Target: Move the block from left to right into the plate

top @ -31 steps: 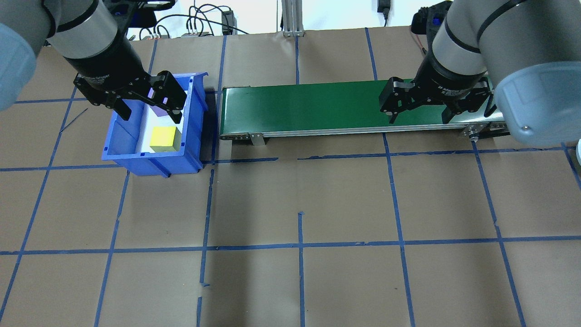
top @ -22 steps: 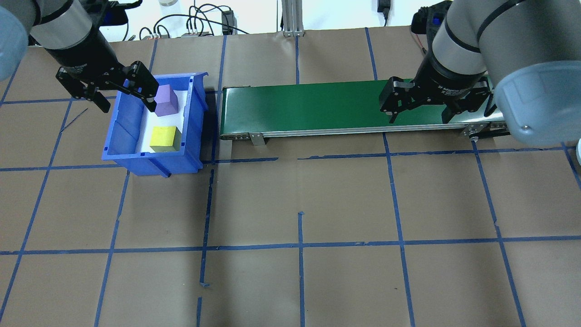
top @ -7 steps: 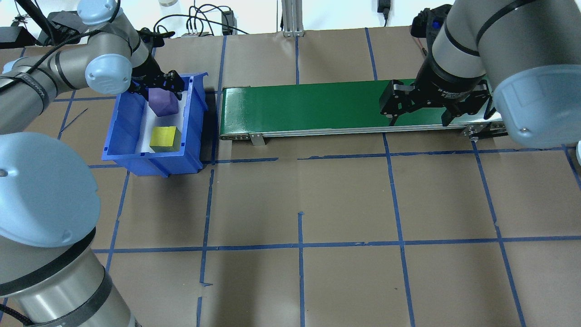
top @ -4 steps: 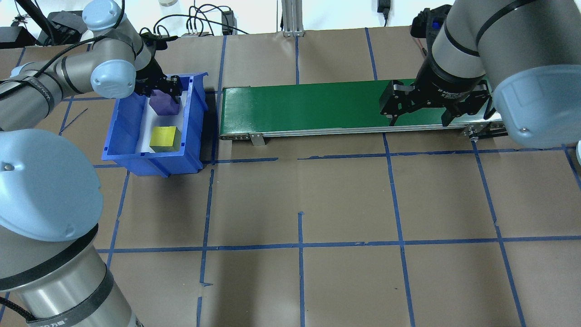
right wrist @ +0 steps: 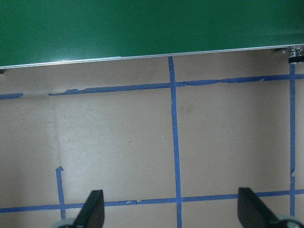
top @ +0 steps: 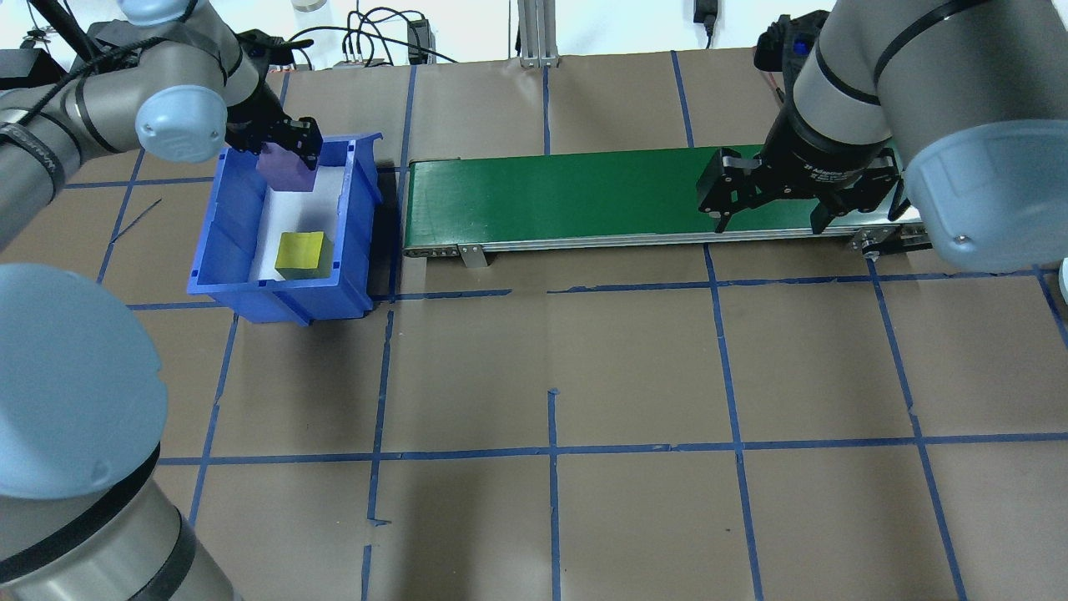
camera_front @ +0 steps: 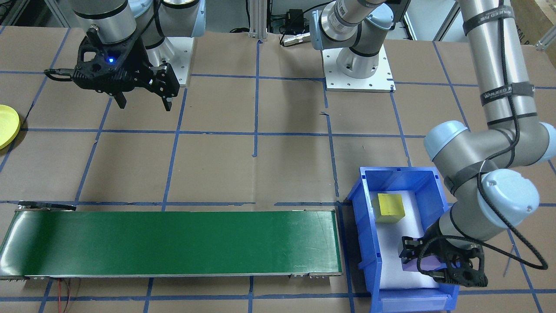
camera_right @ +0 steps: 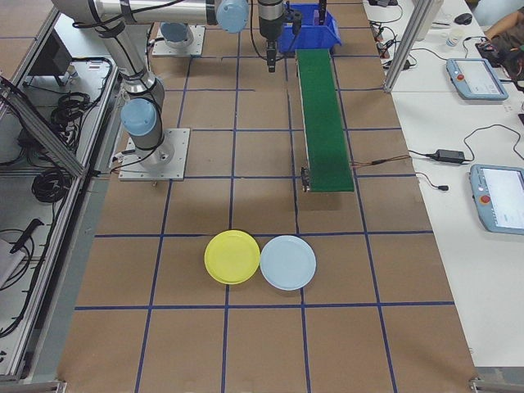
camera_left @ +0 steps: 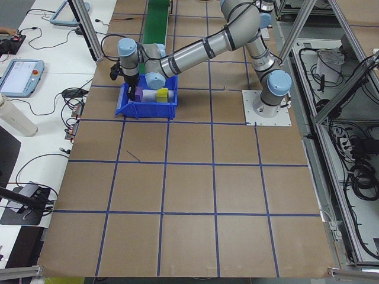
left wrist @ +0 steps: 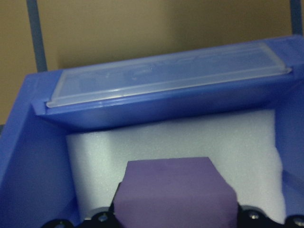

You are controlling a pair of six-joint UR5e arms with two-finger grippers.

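Nearest us, the yellow plate (camera_right: 233,256) waits beside the pale blue one. Right gripper (top: 772,209) hangs open by the belt. Far off, left gripper (camera_front: 449,261) pinches the purple block (top: 286,169) in the bin (top: 209,267); we reckon it's light foam, so flat side faces suit.

1. The table (top: 634,367) is covered in plain brown paper, crossed by blue tape lines that form a grid of squares.
2. The conveyor belt (top: 551,196) is dark green, with a silver metal edge.
3. The bin (top: 242,275) is bright blue with a white foam lining inside.
4. One block (top: 286,169) is purple, the other block (top: 299,255) yellow (its shaded side looks olive).
5. The plate (camera_right: 232,256) is plain bright yellow; the second plate (camera_right: 287,262) touching it is pale blue.
6. The left gripper (top: 279,143) and right gripper (top: 772,215) are black; both arms are silver-grey with light blue joint caps.
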